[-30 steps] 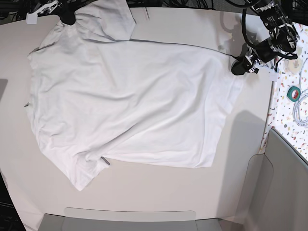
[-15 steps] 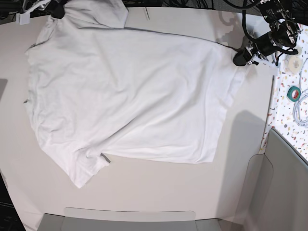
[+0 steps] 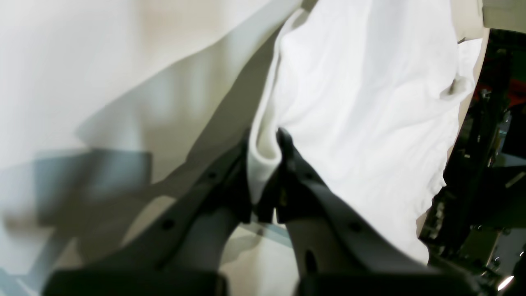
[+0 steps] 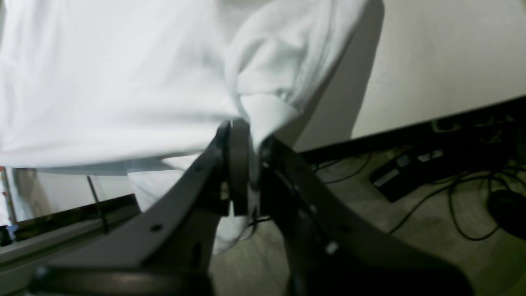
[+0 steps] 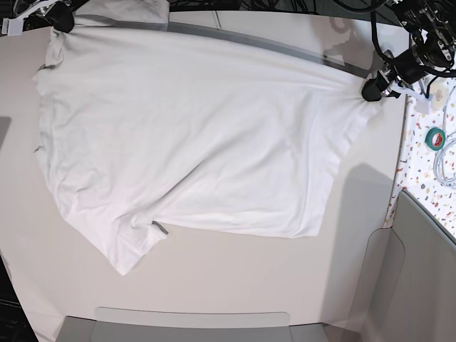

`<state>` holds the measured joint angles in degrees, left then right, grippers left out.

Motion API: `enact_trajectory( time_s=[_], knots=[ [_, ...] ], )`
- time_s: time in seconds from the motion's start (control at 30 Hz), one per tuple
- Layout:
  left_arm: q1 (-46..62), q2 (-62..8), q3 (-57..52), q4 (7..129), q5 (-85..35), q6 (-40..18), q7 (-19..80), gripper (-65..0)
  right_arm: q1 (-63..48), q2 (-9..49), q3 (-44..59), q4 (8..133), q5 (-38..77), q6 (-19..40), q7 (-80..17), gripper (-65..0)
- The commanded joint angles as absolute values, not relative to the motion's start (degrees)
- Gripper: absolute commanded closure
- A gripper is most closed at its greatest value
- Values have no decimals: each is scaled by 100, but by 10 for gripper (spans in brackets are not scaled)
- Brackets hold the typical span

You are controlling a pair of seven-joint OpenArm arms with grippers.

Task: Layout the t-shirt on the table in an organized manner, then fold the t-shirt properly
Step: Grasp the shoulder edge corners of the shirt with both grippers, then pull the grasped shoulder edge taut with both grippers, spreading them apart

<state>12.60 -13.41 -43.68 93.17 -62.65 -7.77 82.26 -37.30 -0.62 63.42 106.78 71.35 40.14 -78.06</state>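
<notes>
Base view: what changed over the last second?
Both grippers pulled apart, stretching the t-shirt taut along its far edge. The right gripper moved toward the table's far-left corner, the left gripper outward to the right. The left gripper closed on the hem corner; the right was already clamped. The folded-over sleeve at the top was drawn along with the right gripper. The shirt's near edge and lower sleeve barely shifted.

plain white t-shirt (image 5: 192, 135), off-white table (image 5: 235, 278) (speckled panel (image 5: 427, 178) beside)

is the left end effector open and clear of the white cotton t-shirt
No, the left end effector is shut on a fold at the edge of the wrinkled white cotton t-shirt.
</notes>
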Motion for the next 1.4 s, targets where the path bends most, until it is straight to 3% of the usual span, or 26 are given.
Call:
enact_trajectory(
  time_s=[0.0, 0.5, 0.77, 1.0, 1.2, 1.37],
  knots=[
    [1218, -1473, -4479, 9420, -6281, -778, 8000, 0, -3829, 31, 6457, 10782, 7275, 4000, -7662, 0],
    [1358, -1464, -4470, 9481, -6352, -787, 8000, 0, -4004, 48, 6466, 11055, 7908, 4000, -7741, 0],
    [1815, -1305, -4479, 10747, -7099, -787, 8000, 0, -4119, 4, 6730, 11662, 7943, 4000, -7741, 0],
    [1877, -1270, -4470, 11020, -7275, -787, 8000, 0, -4154, 40, 6941, 11670, 8084, 4000, -7741, 0],
    [1771, -1288, -4462, 10343, -7020, -787, 8000, 0, -3916, 22, 6941, 11547, 7292, 4000, -7732, 0],
    [1903, -1305, -4462, 10369, -6976, -796, 8000, 0, -4084, 75, 6941, 11556, 7618, 4000, -7732, 0]
  ],
)
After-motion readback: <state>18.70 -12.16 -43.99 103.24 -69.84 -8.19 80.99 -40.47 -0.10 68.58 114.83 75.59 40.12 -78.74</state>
